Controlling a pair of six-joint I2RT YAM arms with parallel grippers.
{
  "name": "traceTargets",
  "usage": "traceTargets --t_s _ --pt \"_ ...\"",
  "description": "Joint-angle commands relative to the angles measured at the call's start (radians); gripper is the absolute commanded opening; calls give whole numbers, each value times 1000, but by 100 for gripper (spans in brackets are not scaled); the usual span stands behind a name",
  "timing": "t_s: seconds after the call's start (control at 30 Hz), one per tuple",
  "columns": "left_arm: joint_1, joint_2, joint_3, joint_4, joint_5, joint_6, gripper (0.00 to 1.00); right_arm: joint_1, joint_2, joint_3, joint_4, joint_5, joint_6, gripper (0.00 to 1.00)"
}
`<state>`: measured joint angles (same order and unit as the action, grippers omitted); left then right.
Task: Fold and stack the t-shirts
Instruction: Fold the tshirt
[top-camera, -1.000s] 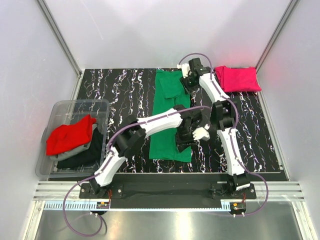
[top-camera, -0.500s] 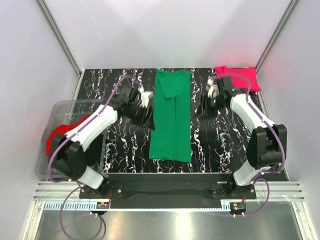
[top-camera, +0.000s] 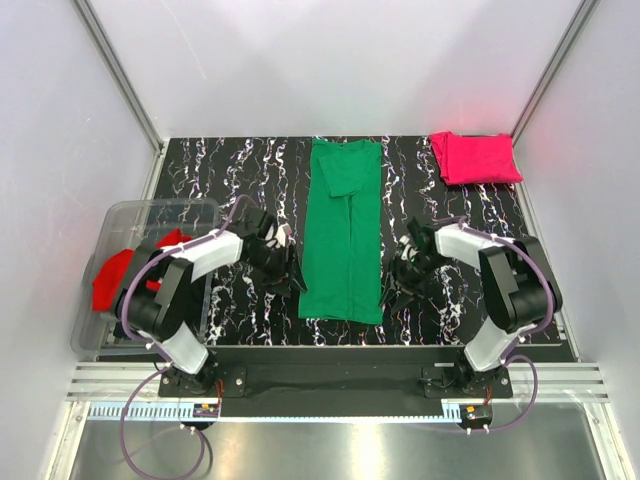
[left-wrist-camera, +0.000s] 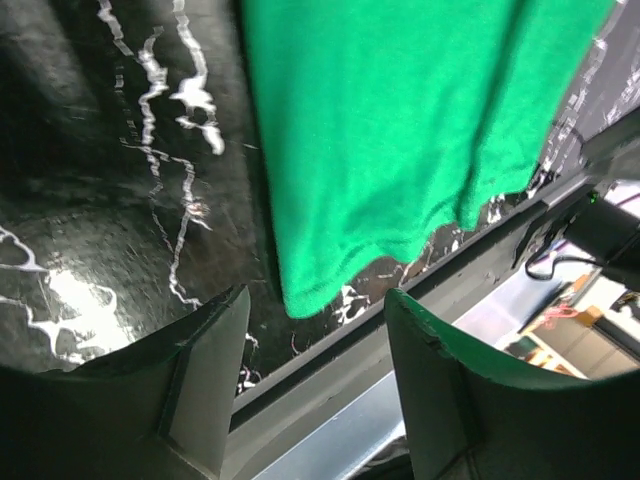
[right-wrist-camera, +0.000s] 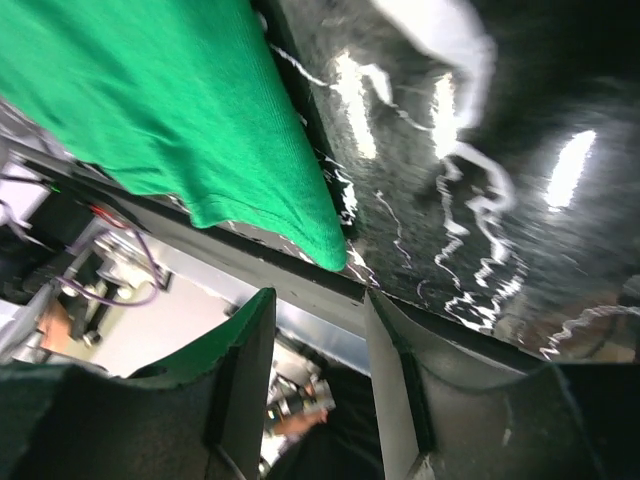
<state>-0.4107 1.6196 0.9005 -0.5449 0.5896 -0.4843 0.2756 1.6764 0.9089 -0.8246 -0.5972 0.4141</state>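
A: Where's the top view?
B: High above the near edge, looking down on the whole desk.
A: And the wrists?
B: Low and close over the desk. The left looks out between its fingers at the green t-shirt's near-left corner; the right sees its near-right corner. All three share that hem.

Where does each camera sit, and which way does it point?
Top: above and behind, looking down on the table, left arm, right arm, the green t-shirt.
Left wrist: past the left gripper toward the shirt's near hem.
Right wrist: past the right gripper, same hem.
Both wrist views share that hem and the table's near edge.
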Motion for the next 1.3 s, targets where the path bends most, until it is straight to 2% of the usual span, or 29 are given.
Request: traceTargets --t_s 0.0,0.27,0.43,0.63,0.67,0.7,0.8,0.9,0.93,1.0,1.27 --pt "3 37 -37 59 35 -62 59 54 34 -11 48 -32 43 48" --pt "0 45 -107 69 -1 -92 49 112 118 -18 107 0 71 48" --pt "-17 46 -120 91 1 -91 48 116 131 -22 114 16 75 47" --pt "-45 71 -115 114 15 -88 45 114 131 -39 136 19 86 42" --pt "-53 74 -114 115 15 -88 44 114 126 -41 139 22 88 41" --pt "-56 77 -114 115 19 -88 38 114 125 -45 140 25 86 41" --pt "-60 77 -120 119 19 -94 28 116 109 -56 153 25 89 35" --pt "-62 85 -117 128 38 -93 12 114 95 -68 171 10 91 16" --pt "-62 82 -114 132 42 -92 0 114 82 -70 173 7 89 6" --pt "-62 65 -104 134 47 -86 0 116 65 -67 173 7 86 0" --pt "-28 -49 32 40 24 -13 0 56 -133 19 75 23 -7 0"
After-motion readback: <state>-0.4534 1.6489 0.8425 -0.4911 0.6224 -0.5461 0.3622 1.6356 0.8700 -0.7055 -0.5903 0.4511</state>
